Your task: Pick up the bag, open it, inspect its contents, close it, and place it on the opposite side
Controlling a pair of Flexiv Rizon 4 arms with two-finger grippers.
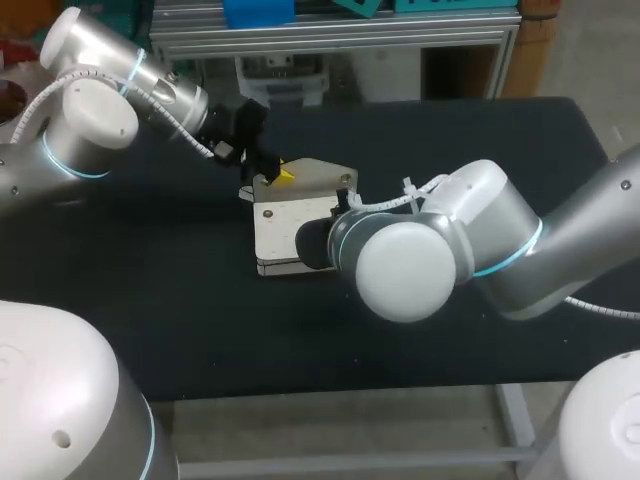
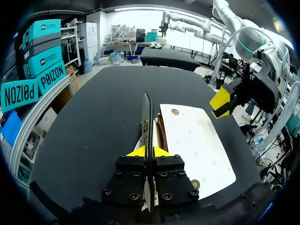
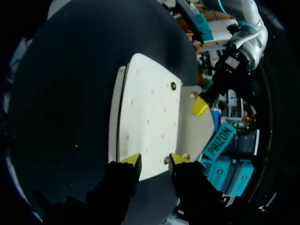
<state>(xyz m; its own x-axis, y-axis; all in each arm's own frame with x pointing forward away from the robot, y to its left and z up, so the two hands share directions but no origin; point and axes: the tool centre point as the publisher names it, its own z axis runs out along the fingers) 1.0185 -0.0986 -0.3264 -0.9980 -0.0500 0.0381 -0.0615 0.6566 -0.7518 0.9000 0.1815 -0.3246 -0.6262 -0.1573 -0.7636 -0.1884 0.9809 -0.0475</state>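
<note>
The bag (image 1: 290,225) lies flat on the counter (image 1: 150,300), about midway between your two arms, with its long axis running across from one arm toward the other, as far as these views let you judge; its flap (image 1: 315,175) sits along the far long edge, away from the robot; your left end effector (image 1: 283,176) is pressed together on that flap near its left end, pinching the thin edge between both tips, so the flap stands raised off the pale body and is seen edge-on from the left wrist; your right end effector (image 3: 154,161) is at the opposite, right-hand end of the bag, fingers spread, with the near edge of the body lying between and just ahead of the tips; the pictures show no grip from two sides there; the head view hides those fingers behind the wrist; the move to come likely turns on this: the fold runs along the long axis, so the flap should swing up and away from the body across that line, not along it; the left arm already has the flap, and the right is the nearer one to steady the body.
</note>
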